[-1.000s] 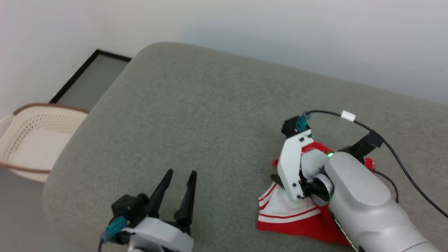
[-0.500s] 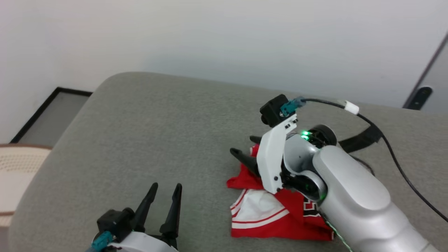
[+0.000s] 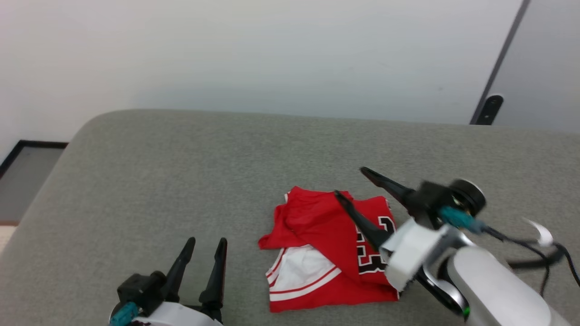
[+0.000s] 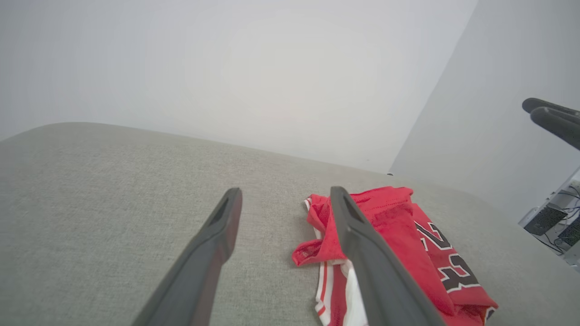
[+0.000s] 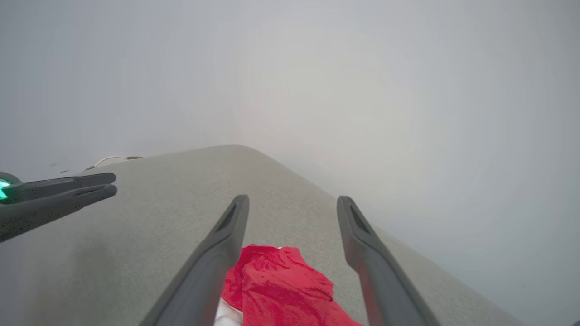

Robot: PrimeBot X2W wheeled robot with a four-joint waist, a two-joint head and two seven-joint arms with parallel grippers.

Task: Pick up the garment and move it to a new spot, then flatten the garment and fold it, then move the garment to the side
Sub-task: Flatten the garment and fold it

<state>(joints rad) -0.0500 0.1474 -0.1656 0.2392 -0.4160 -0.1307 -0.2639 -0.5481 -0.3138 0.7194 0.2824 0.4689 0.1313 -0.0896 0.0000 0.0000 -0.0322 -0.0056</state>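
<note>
The garment (image 3: 317, 244) is a red jersey with white striped trim and a black "23", lying loosely folded on the grey cushioned surface (image 3: 181, 172). My right gripper (image 3: 351, 182) hovers over its right half, open and empty, with its fingers pointing up and left. In the right wrist view that gripper (image 5: 293, 199) has the garment (image 5: 276, 285) low between its fingers. My left gripper (image 3: 206, 241) rests open at the lower left, apart from the cloth. In the left wrist view the left gripper (image 4: 286, 192) has the garment (image 4: 398, 222) just right of its right finger.
A pale wall runs behind the surface, with a dark door edge (image 3: 498, 68) at the right. A dark-framed panel (image 3: 18, 172) lies on the floor at the far left. The right wrist's black cable (image 3: 534, 242) trails to the right edge.
The head camera has turned right, so the basket has nearly left the picture. My right gripper has risen off the garment and swung its fingers upward. The left gripper keeps its pose.
</note>
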